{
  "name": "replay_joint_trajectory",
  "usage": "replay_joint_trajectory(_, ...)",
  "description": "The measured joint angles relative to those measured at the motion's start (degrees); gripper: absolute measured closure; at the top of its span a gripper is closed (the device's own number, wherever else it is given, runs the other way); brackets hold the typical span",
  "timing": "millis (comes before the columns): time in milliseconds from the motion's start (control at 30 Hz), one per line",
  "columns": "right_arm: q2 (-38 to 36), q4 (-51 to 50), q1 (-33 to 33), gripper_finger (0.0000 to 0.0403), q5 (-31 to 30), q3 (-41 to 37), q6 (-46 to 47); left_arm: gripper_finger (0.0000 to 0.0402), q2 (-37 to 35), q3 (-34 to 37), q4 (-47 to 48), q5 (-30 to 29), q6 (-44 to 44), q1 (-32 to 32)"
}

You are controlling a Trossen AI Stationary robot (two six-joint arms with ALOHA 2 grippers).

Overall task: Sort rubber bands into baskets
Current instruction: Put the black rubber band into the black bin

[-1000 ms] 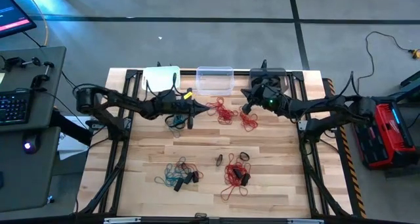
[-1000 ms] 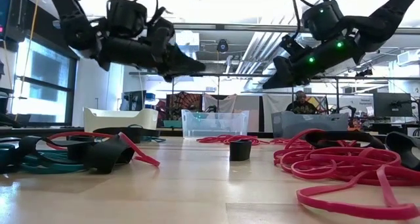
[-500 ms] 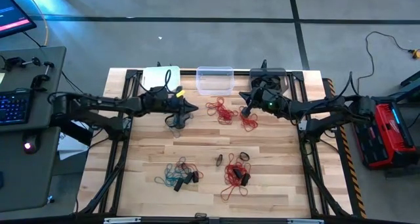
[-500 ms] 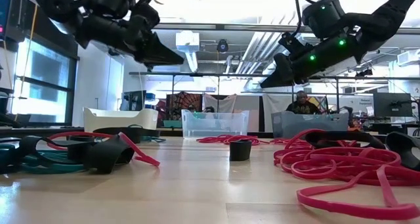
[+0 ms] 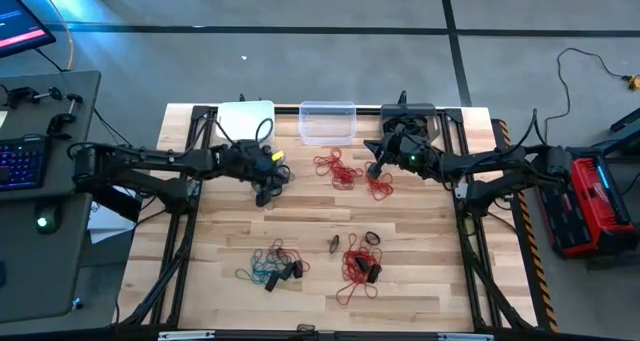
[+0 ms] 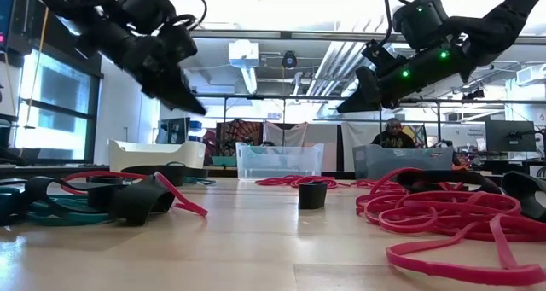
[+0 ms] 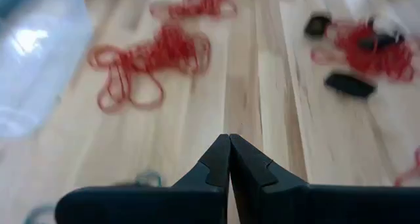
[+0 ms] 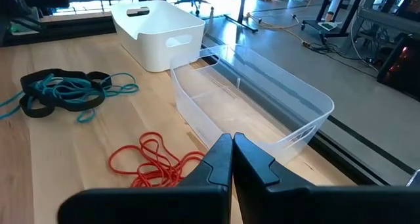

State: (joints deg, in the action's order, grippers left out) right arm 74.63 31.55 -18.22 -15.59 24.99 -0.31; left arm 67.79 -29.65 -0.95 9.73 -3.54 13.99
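My left gripper (image 5: pixel 274 179) is shut and empty, tipped down above a teal and black bunch of rubber bands (image 8: pixel 62 92) at the far left. My right gripper (image 5: pixel 375 167) is shut and empty, in the air above a red bunch (image 5: pixel 378 186). Another red bunch (image 5: pixel 338 168) lies between the two grippers. The white basket (image 5: pixel 246 116), the clear basket (image 5: pixel 327 121) and the dark grey basket (image 5: pixel 408 114) stand in a row along the far edge. The grey one is partly under my right arm.
Near the front lie a teal and black bunch (image 5: pixel 272 266) and a red and black pile (image 5: pixel 358 264), with loose black bands (image 5: pixel 334 244) between them and the far bunches. Bare wood lies between the far bunches and the near ones.
My left gripper has drawn back toward the table's left edge, away from the middle red bunch. It has tipped from nearly level to pointing down and has come over the teal and black bunch.
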Motion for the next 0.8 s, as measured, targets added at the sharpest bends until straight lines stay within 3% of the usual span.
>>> replay_joint_trajectory(233, 0.0, 0.0, 0.02, 0.0402, -0.02, 0.02, 0.28, 0.0363, 1.55, 0.0, 3.2, -4.71, 0.28, -2.6)
replay_joint_trajectory(633, 0.0, 0.0, 0.02, 0.0402, -0.02, 0.04, 0.3, 0.0294, 10.32, 0.0, 2.97, -18.21, 3.93, -3.29)
replay_joint_trajectory(800, 0.0, 0.0, 0.02, 0.0402, -0.02, 0.07, 0.3, 0.029, 12.66, -0.02, 0.53, -17.04, 3.95, -2.79)
